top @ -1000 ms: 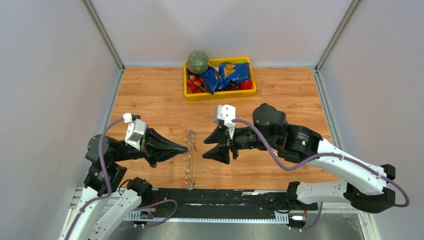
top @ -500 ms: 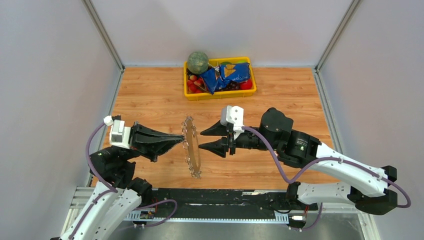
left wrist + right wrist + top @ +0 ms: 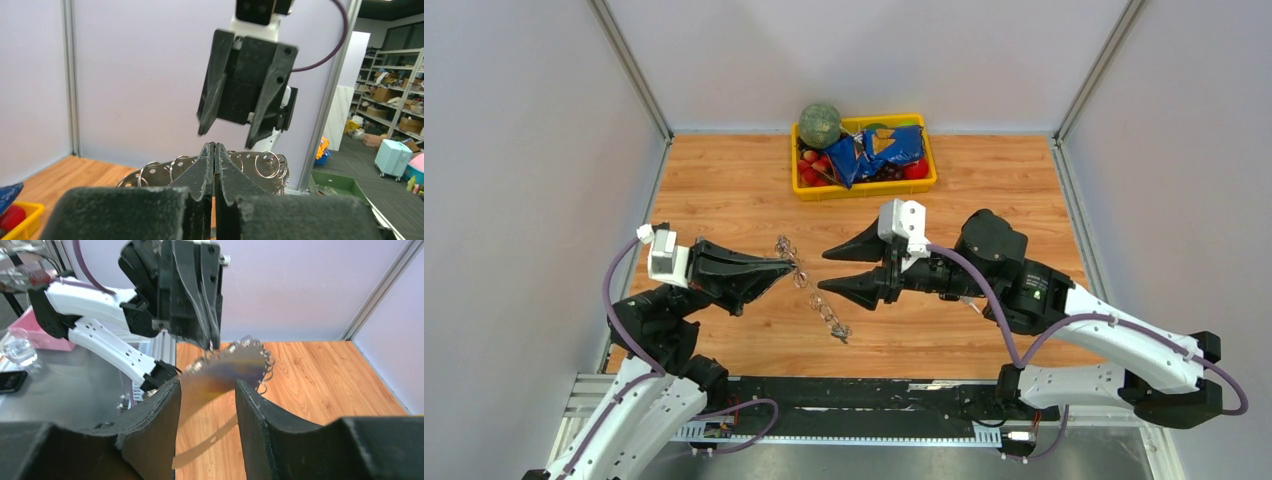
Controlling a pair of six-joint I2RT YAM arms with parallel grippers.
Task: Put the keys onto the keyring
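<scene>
The right gripper (image 3: 824,271), jaws apart with nothing between them, faces my left gripper (image 3: 790,267), which is clamped on the keyring (image 3: 821,303) held above the tabletop (image 3: 724,190) between both tips, its long axis slanting toward the near-right.

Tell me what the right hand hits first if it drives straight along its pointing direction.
Likely the keyring, pinched in the shut left hand. It sits just ahead of the right hand, framed by its open fingers. Depth is unclear.

The keyring (image 3: 225,375) was blurred in the right wrist view. In the left wrist view the left gripper (image 3: 214,148) hid its middle, and the frame edge cropped the yellow tray (image 3: 31,212).
</scene>
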